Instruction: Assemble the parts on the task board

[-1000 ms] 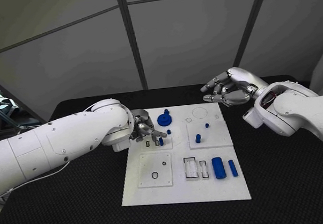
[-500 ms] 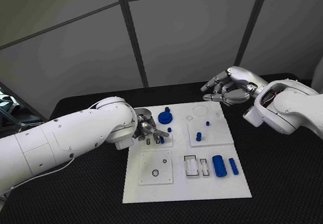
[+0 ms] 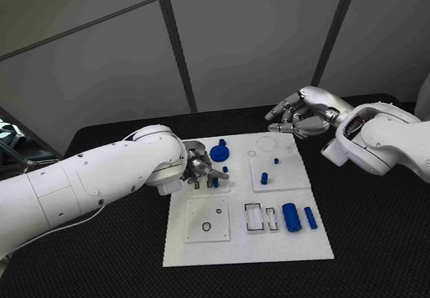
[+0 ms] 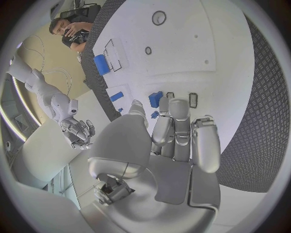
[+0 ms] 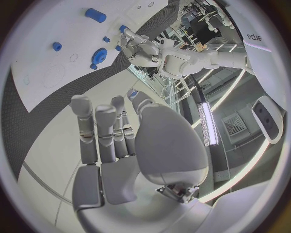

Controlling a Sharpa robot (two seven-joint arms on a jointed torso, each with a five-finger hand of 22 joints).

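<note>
Bench [image 3: 104, 275]: black textured surface carrying the task board.
Task board [image 3: 248, 249]: white plate in the middle of the bench, between the two arms; it carries raised white sub-plates with slots and holes, and small blue parts.
Left arm [image 3: 64, 193]: white, entering from the left and reaching to the board's left edge.
Right arm [image 3: 401, 147]: white, entering from the right, with its wrist beyond the board's far right corner.
Left hand [image 3: 198, 169]: well above the far left sub-plate, fingers pointing down and drawn together above a small blue peg [image 3: 213, 182]; in the left wrist view the fingertips [image 4: 171, 104] are above a blue piece [image 4: 155, 99] beside two dark slots. The hand does not hold the peg.
Right hand [image 3: 300, 116]: raised off the board's far right corner, fingers loosely curled and apart, holding nothing.
Blue gear [image 3: 219, 155]: round part near the far edge of the board, just beside the left hand.
Blue cylinder [image 3: 290, 217]: largest blue part, lying near the right edge of the board; a thinner blue rod [image 3: 309, 217] lies just beside it.
Upright pegs [image 3: 264, 179]: small blue parts standing in the far right sub-plate.
</note>
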